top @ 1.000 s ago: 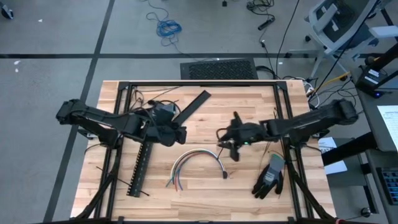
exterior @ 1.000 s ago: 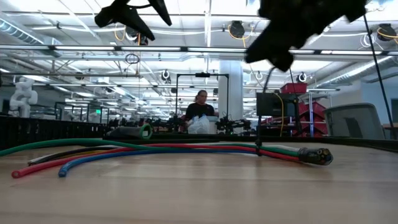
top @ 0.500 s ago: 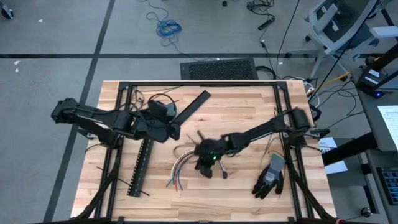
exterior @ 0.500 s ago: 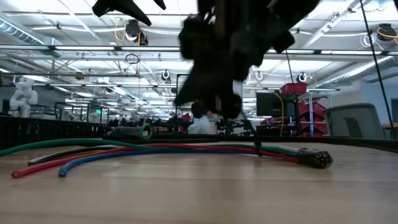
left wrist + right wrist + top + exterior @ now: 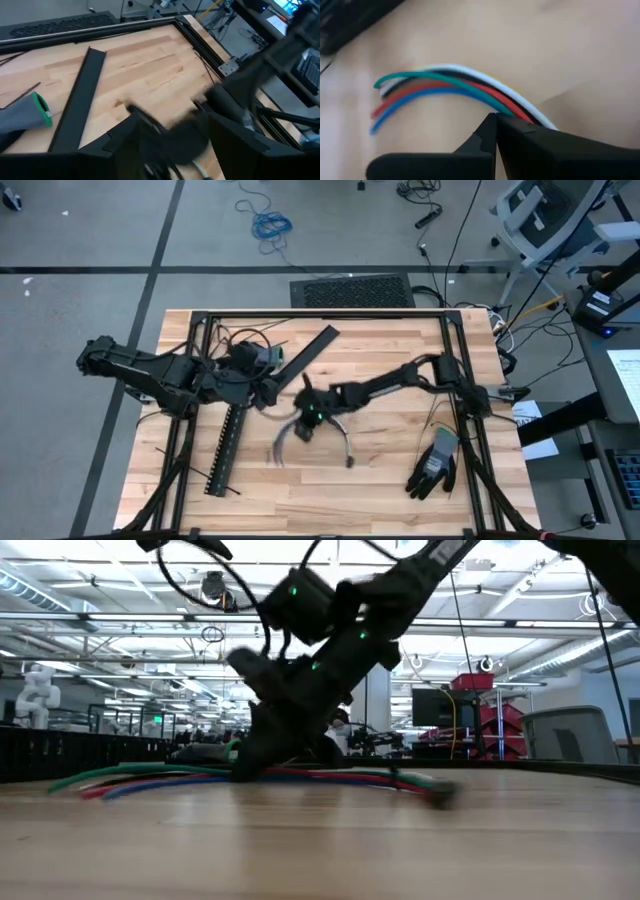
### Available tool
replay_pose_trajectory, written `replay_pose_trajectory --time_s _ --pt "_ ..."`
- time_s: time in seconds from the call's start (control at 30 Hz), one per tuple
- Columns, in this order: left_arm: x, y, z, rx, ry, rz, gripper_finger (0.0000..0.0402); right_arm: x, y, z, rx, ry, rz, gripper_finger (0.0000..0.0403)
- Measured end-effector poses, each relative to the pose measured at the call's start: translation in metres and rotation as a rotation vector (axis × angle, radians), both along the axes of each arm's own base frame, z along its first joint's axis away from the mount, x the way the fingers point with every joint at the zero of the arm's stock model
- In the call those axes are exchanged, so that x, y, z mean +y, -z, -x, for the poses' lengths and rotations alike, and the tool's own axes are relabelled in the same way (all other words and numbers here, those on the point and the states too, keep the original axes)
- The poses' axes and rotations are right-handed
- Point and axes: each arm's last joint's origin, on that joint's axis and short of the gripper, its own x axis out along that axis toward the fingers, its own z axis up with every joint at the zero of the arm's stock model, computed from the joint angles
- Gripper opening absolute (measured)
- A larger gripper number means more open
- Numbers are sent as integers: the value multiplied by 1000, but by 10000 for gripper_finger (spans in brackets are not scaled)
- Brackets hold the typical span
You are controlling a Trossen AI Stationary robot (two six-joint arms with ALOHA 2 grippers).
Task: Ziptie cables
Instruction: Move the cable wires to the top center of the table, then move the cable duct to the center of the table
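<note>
Wooden tabletop [image 5: 400,470], open workshop behind. Right gripper [image 5: 312,418] down at table centre, fingers pinched closed on cables [image 5: 445,82] near arch top, as wrist view shows. Left gripper [image 5: 262,388] waits just beside; cannot tell width of finger opening.

Step, as judged: drag bundle toward left arm. Keep pinch firm, keep wires together, travel low, avoid black slotted strip [image 5: 228,442].

Bundle arched: loose ends [image 5: 278,450] point to near-left edge, dark connector [image 5: 349,461] probably near-right. Long axis roughly across table.
</note>
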Motion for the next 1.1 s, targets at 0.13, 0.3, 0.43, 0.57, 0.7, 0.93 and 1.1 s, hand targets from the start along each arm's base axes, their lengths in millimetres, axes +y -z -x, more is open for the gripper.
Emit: replay_pose_trajectory --time_s 0.13,0.3,0.43,0.57,0.7,0.93,1.1 --pt "-6 0 2 -2 27 2 222 -53 0 7 49 177 32 0" --pt "-11 0 3 -2 52 4 222 -101 -7 26 152 219 92 0" --pt "-13 0 3 -1 59 2 222 -121 -17 47 289 203 209 0" --pt "-12 0 4 -1 46 -18 222 -128 -32 64 405 169 319 0" --pt "-12 0 4 10 47 -46 222 -127 -66 69 300 124 284 0" --pt "-6 22 18 180 -131 100 222 -91 -169 91 -21 -2 297 0" --pt "-13 46 20 450 -165 252 222 -79 -227 131 -139 11 409 0"
